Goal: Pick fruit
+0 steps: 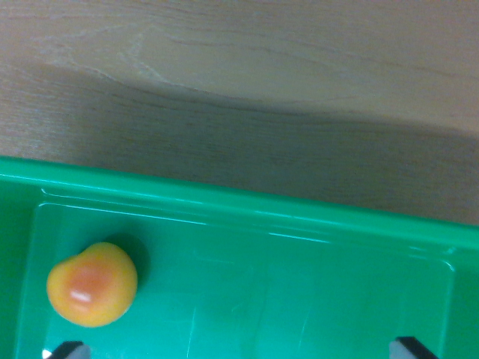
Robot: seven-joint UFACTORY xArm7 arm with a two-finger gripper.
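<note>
An orange fruit (91,285) lies in a green tray (247,211) on the wooden counter (239,90), at the wrist view's left; the jaws are spread, empty

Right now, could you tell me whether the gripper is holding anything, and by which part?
Nothing is held: the gripper is open, and the orange fruit lies in the green tray.

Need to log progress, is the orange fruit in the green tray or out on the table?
In the tray. The orange fruit rests on the green tray's floor, inside its rim, at the wrist view's left; the gripper holds nothing.
</note>
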